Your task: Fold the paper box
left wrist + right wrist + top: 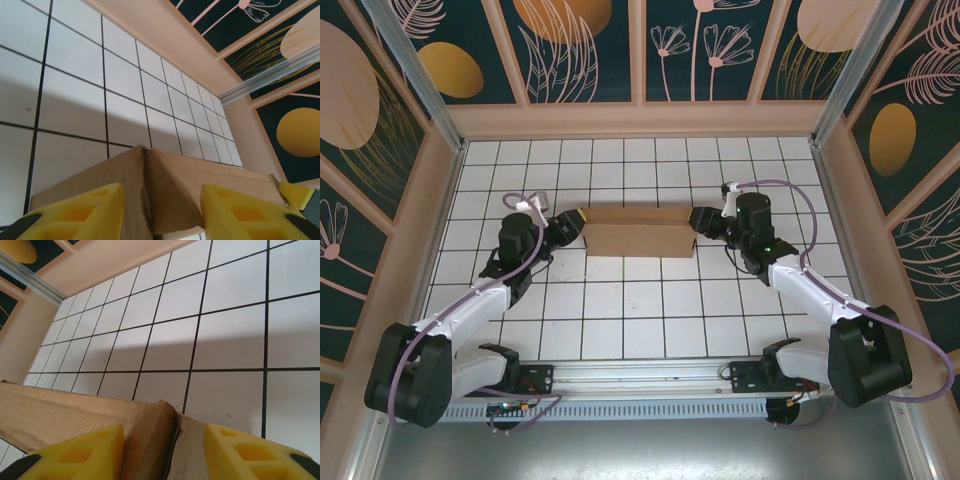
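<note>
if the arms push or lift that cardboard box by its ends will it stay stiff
Probably light for its size: the paper box is thin cardboard. Its ends may flex or spring open: a seam gapes between panels in the left wrist view. Flat-sided, it should slide, not roll, on the tiled table.

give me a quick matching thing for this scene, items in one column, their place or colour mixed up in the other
1. paper box
2. left fingers
3. right fingers
4. table

a. white tiles, black grid lines
b. at the box's left end
c. brown, mid-table between the arms
d. at the box's right end

Pairs: 1-c, 2-b, 3-d, 4-a
</note>
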Controlling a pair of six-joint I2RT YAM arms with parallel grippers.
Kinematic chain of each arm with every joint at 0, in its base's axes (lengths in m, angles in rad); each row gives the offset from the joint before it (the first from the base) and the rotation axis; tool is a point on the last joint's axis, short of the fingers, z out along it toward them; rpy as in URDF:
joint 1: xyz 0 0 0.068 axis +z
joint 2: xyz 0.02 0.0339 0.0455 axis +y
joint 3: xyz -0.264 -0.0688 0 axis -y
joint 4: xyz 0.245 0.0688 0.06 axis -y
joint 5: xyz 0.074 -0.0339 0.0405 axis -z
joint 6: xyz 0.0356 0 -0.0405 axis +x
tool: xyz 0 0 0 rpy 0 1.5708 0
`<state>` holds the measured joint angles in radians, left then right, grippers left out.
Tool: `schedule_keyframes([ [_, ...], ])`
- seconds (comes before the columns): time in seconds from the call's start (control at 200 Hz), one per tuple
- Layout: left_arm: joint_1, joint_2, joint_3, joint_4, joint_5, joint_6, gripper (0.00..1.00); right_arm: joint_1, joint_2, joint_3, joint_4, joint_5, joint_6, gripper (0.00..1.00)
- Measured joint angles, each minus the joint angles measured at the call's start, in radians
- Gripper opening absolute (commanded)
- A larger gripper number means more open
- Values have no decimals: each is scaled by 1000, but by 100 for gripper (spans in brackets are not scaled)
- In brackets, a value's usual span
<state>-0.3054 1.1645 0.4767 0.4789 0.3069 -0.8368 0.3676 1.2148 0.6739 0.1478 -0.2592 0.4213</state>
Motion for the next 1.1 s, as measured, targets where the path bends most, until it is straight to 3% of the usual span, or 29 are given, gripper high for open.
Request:
schedule_keyframes([
  [0.245,0,0,-56,68,-2,-37,43,1,5,-8,14,-3,0,39],
  [0.595,-3,21,-114,176,5,-61,27,7,5,-100,182,-26,37,27],
  [0.746,-3,36,-121,218,12,-63,27,11,12,-118,224,-20,56,29],
  [0.946,-1,24,-97,150,9,-51,39,12,15,-115,225,-19,49,32],
  [1.101,6,36,-80,135,42,-64,33,12,22,-80,182,-53,66,29],
])
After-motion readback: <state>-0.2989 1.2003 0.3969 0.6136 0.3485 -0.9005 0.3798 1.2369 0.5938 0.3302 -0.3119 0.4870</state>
